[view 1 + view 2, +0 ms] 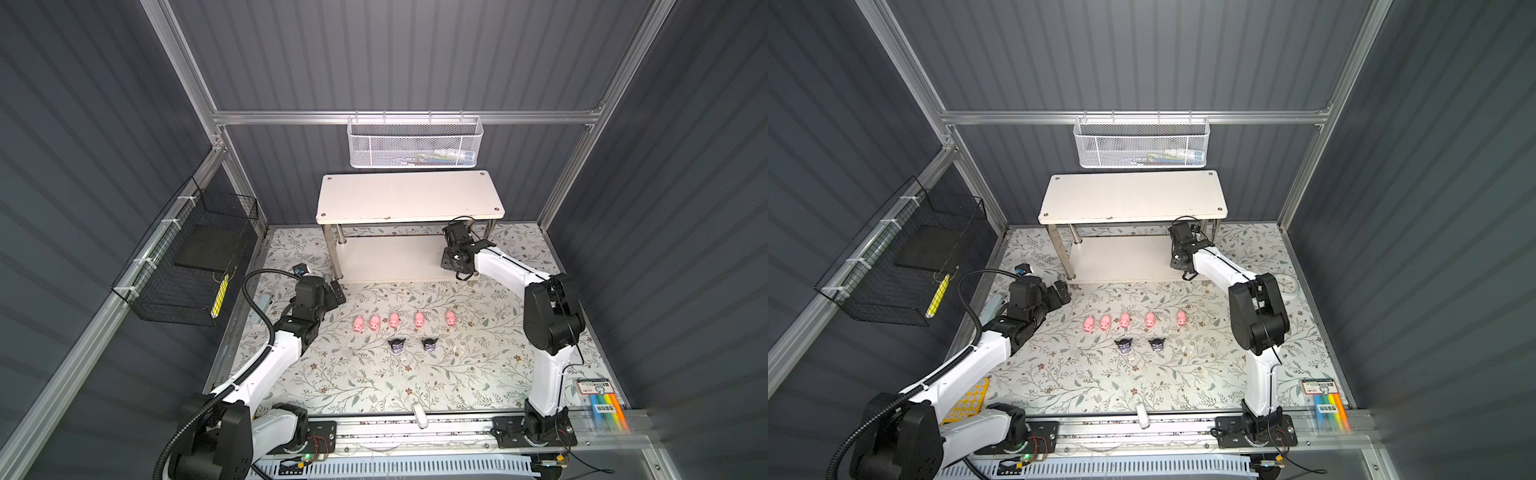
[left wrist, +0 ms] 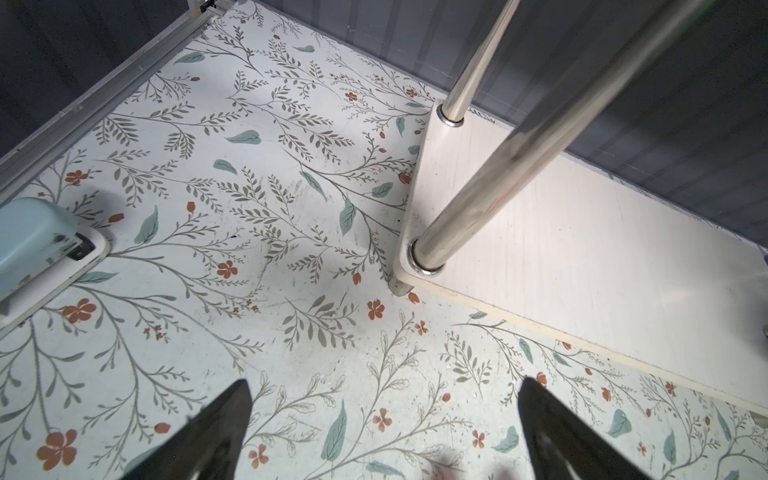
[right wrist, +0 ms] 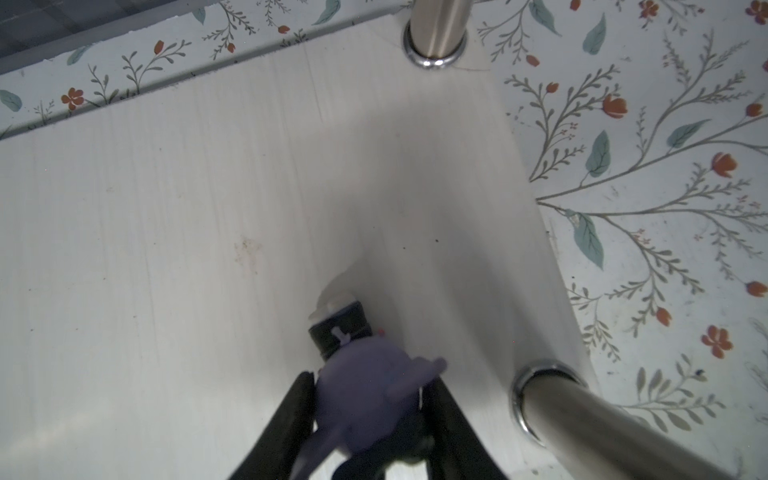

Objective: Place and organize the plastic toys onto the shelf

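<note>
Your right gripper [image 3: 372,415] was clamped on a figure [image 3: 361,374], with a black finger snug against each side of it. Up close it looked like a lilac blob with a stubby ear or horn poking out. It had a black band with a small pale mark, and a whitish end pointing at the board. It sat over the lower board [image 3: 208,208] of the shelf [image 1: 409,197], near the right end, in from the two chrome legs [image 3: 436,37] there. Couldn't tell if it was actually touching the board. In both top views that arm reached in under the top board [image 1: 1133,199], so the toy itself was hidden.

Everything else was on the table [image 1: 374,386] in front of the shelf. There were five pigs [image 1: 394,320] in a loose row, pink with darker snouts. Two more black-and-purple figures [image 1: 397,345] stood side by side just in front of them, nearer the arm bases.

Your left gripper [image 2: 384,386] had its fingers spread wide and held nothing. It was over bare table by the shelf's left front leg [image 2: 507,166].
</note>
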{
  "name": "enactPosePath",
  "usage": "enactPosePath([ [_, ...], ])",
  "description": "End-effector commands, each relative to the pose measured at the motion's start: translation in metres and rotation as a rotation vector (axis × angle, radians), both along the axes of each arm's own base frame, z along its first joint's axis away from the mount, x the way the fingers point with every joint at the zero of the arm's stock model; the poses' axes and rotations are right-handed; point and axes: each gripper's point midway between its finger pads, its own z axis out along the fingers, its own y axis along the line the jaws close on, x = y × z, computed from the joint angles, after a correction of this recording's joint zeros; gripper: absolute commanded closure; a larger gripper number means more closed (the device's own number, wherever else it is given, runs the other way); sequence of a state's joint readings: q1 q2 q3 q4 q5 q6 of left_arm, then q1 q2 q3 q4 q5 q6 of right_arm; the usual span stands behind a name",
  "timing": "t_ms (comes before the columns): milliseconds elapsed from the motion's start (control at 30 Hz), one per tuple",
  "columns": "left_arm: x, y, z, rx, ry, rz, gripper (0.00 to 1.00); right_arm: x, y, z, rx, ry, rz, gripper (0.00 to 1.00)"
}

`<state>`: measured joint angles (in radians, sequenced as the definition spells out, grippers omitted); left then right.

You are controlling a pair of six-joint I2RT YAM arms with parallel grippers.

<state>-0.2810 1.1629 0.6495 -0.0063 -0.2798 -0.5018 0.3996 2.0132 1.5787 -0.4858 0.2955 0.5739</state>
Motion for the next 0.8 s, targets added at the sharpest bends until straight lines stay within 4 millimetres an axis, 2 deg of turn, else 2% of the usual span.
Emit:
enactPosePath([
  [0, -0.003, 0.002, -0.003, 0.009, 0.002, 0.005, 0.00, -0.010, -0.006, -0.018, -0.023, 0.061, -0.024, 0.57],
  [100, -0.003, 0.002, -0.004, 0.010, 0.004, 0.006, 0.00, -0.011, -0.005, -0.015, -0.010, 0.039, -0.019, 0.45],
  [267, -0.003, 0.002, -0.003, 0.009, 0.004, 0.007, 0.00, -0.015, -0.003, -0.002, 0.020, -0.003, 0.000, 0.34],
  [467, -0.003, 0.002, -0.003, 0.011, 0.004, 0.008, 0.00, -0.022, -0.002, 0.023, 0.050, -0.060, 0.024, 0.29],
  [767, 0.000, 0.002, -0.001, 0.012, 0.002, 0.010, 0.00, -0.040, 0.002, 0.047, 0.107, -0.092, 0.076, 0.23],
])
